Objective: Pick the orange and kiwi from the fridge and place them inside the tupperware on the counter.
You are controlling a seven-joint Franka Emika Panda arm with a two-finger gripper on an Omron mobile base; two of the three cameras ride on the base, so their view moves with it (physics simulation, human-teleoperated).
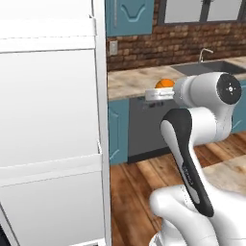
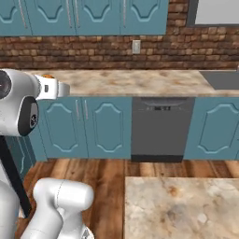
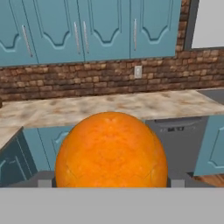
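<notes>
The orange (image 3: 111,151) is large and bright at the bottom middle of the hand view, sitting between the two fingertips of my gripper (image 3: 111,183), which is shut on it. In the left base view the orange (image 1: 165,83) peeks over the white hand (image 1: 156,94), held out at the height of the counter (image 1: 129,79). A sliver of the orange (image 2: 47,75) tops the hand in the right base view. The fridge's white door (image 1: 48,120) stands close on the left. The kiwi and the tupperware are out of view.
Ahead runs the beige counter (image 2: 140,81) over teal cabinets, with a dark dishwasher (image 2: 162,126) under it and a sink (image 1: 211,67) at the right. A second stone worktop (image 2: 182,205) lies near the base. Wood floor (image 1: 139,192) separates them.
</notes>
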